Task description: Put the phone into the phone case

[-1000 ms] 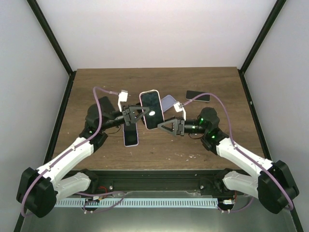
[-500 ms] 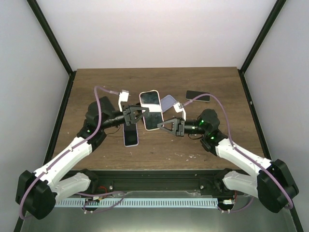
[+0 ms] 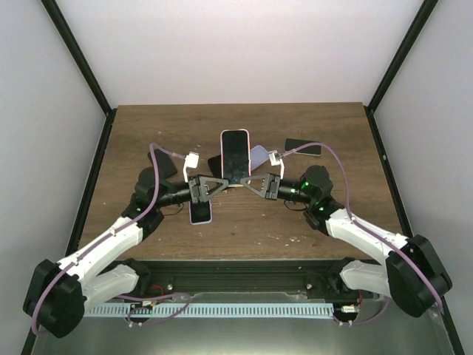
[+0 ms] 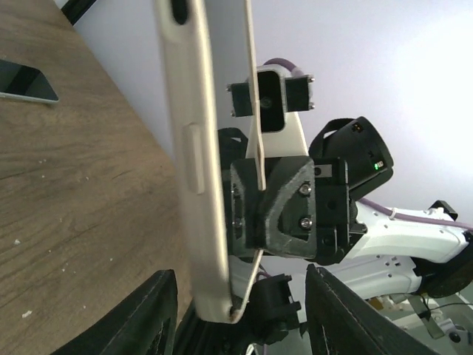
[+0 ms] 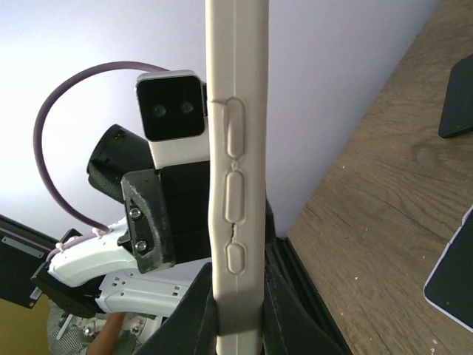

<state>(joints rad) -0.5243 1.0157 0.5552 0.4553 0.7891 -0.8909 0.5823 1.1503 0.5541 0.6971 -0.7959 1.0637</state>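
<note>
1. Right gripper [image 5: 238, 314]: your fingers are pinched across the front and back of the cream, soft-looking plastic phone case [image 5: 235, 148], at its near end.
2. Left gripper [image 4: 244, 310]: your fingers are about half open. The case end sits between them, touching neither.
3. Edge-on, the case shows three raised side buttons. The top view shows the glossy black phone [image 3: 236, 154] inside its rim.
4. The long axis points away from the arm bases, and the case is held above the brown wood-grain table [image 3: 148, 126].
5. Note a lavender-rimmed phone [image 3: 200, 211] lying beneath the left gripper and a black phone [image 3: 303, 146] lying far right.
</note>
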